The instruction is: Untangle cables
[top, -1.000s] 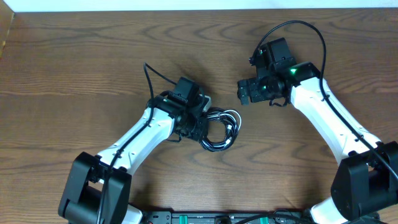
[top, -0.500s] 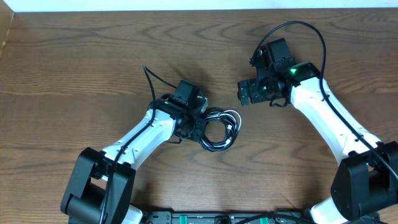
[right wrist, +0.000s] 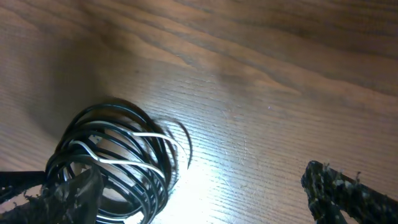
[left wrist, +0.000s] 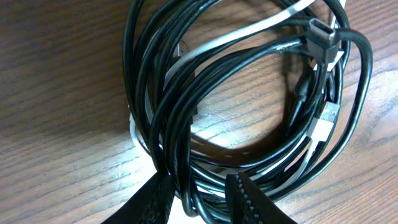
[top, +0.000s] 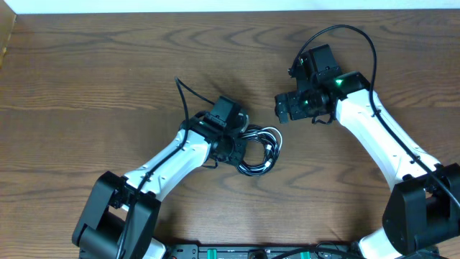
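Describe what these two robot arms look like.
The left arm and right arm have white shells, black joints and black bases. A black cable loops over the right one, where a green light glows. The left end effector and right end effector are black, with rough-textured fingers.

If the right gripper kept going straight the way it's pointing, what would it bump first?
Probably the bare wooden table, right beside the coiled cables. The open right gripper aims down at wood; the coil sits off to one side, though depth is unclear.
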